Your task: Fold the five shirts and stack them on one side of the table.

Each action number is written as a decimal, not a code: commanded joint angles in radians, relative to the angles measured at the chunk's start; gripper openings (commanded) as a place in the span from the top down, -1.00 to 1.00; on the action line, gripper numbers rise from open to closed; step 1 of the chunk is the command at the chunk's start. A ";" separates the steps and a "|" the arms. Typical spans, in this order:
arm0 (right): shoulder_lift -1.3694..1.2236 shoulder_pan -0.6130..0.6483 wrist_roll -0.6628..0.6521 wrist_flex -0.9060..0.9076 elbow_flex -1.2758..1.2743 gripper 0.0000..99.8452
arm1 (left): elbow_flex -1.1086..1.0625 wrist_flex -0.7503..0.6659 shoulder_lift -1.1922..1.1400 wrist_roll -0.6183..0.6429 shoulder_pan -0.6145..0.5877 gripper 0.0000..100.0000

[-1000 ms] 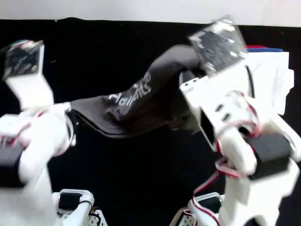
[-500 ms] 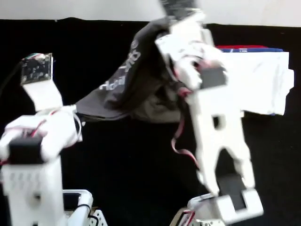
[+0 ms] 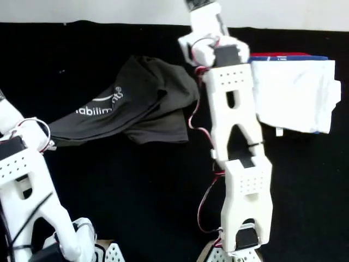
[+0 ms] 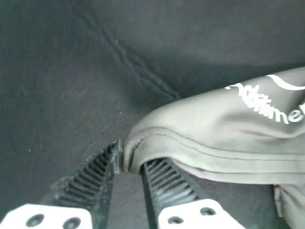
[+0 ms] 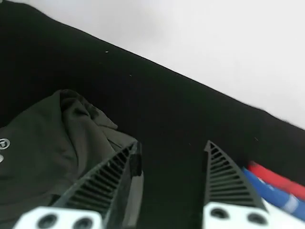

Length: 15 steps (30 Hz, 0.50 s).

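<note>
Ribbed black fingers of the left gripper (image 4: 126,155) are clamped together on the hem of the crumpled dark grey cotton shirt (image 4: 228,138), a pinch the left wrist view makes plain; the high view has the garment sprawled on the black table cloth (image 3: 136,191), left of centre; beyond it the right gripper (image 5: 171,145) hangs apart, holding nothing, near the far edge; farther right lies the white-topped folded stack (image 3: 294,95), whose red edge (image 5: 269,177) and blue edge (image 5: 279,196) show past that gripper.
</note>
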<state>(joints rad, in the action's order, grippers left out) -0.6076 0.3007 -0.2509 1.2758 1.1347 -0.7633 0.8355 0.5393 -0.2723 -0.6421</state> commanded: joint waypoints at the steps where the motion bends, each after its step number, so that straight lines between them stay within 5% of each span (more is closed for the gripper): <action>1: 0.008 -0.031 0.015 0.266 0.228 0.57 | 0.005 -0.020 -0.030 -0.011 -0.015 0.98; 4: 0.004 0.005 0.011 0.499 0.306 0.57 | 0.005 -0.021 -0.042 -0.011 -0.015 0.98; 15: 0.013 0.093 0.121 0.490 -0.088 0.57 | 0.004 -0.021 -0.048 -0.011 -0.015 0.98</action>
<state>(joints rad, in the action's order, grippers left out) -0.6076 0.3790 -0.1772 1.7545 1.1377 -0.7633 0.8293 0.4902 -0.2723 -0.6467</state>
